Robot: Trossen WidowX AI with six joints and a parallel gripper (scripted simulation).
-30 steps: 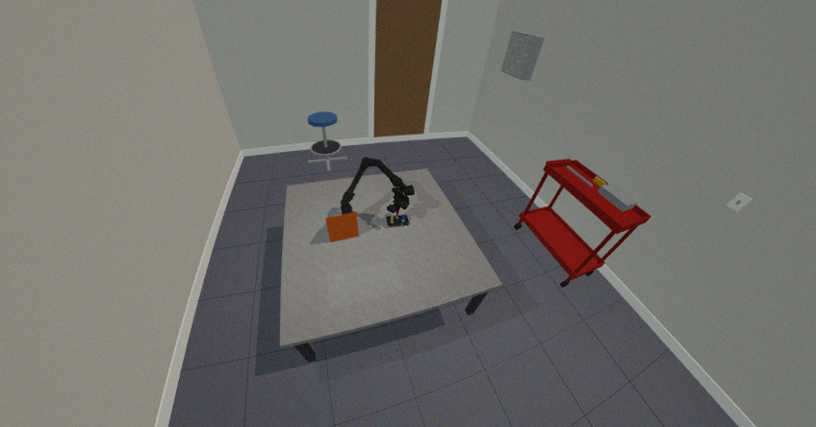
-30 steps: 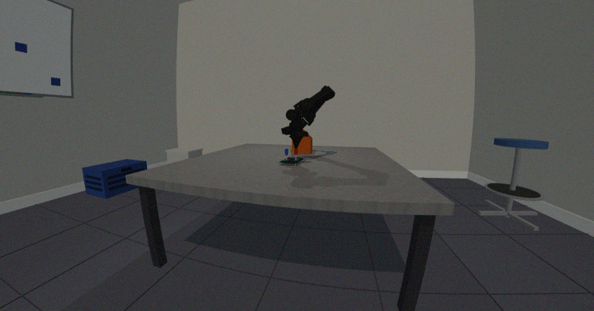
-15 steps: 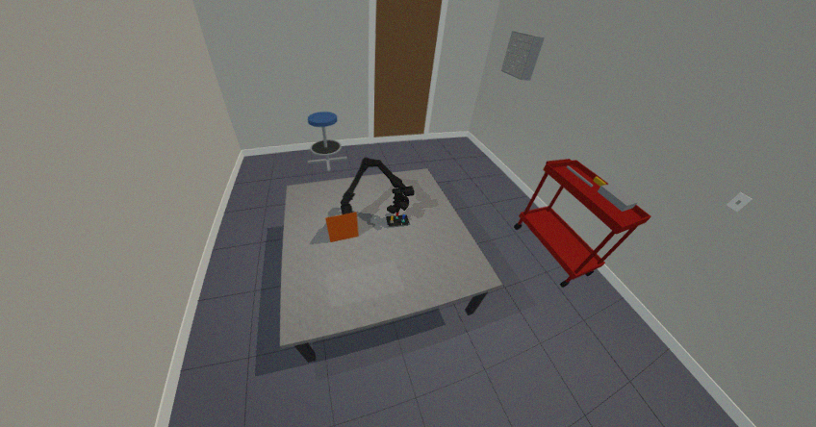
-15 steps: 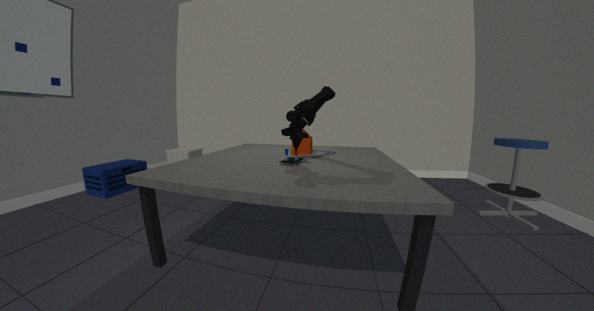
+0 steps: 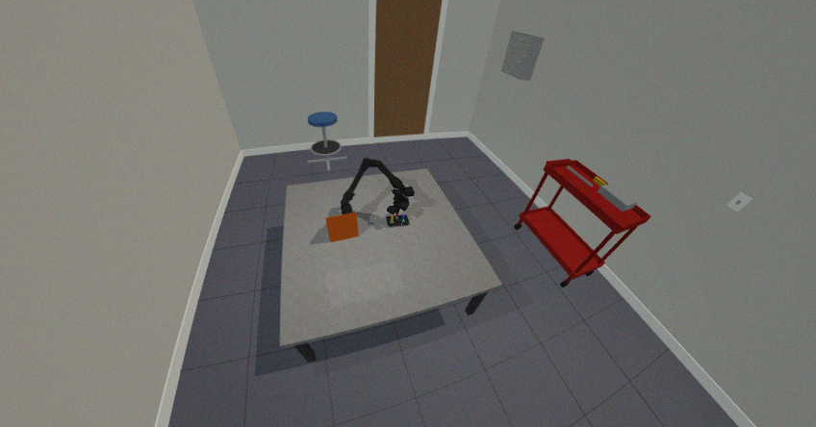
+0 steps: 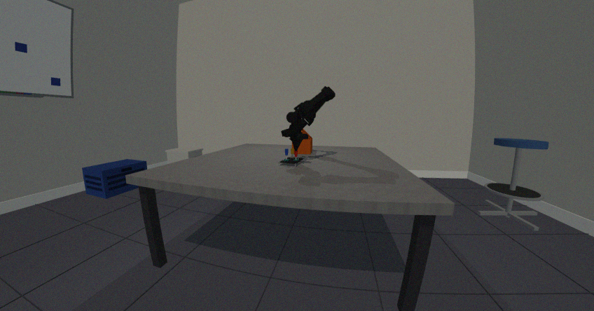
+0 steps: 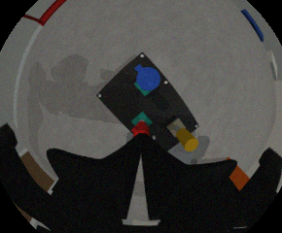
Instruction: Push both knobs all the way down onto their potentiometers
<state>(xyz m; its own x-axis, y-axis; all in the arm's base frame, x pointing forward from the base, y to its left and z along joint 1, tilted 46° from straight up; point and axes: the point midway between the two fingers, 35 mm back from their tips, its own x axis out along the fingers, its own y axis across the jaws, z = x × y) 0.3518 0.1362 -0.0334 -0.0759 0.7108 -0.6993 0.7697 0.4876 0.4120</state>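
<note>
Shut Fingertips Meet the Red Knob Over the Circuit Board

Seen from the top view and taken left to right, a blue-topped stool (image 5: 322,119) (image 6: 520,143) stands on the floor beyond the table (image 5: 366,286) (image 6: 250,178), well to the left of the circuit board (image 5: 397,225) (image 6: 287,162) (image 7: 126,92). Left of the board, too, an orange block (image 5: 342,227) (image 6: 307,144) (image 7: 239,176) stands on the tabletop, with the foot of the black arm (image 5: 354,185) (image 6: 316,104) just behind it.

The board itself is on the table. At its left end is the yellow knob (image 5: 392,219) (image 7: 190,142); between the ends is the red knob (image 7: 141,128) (image 6: 295,154); toward the right is the blue knob (image 7: 148,79) (image 6: 286,151) — standing visibly high above the board.

The gripper (image 5: 393,211) (image 6: 296,149) (image 7: 141,138) is over the board, fingers fully together and gripping nothing. Its tips are at the red knob's top — whether that knob is seated, I can't tell. Well right of the board, a red cart (image 5: 555,234) stands on the floor.
</note>
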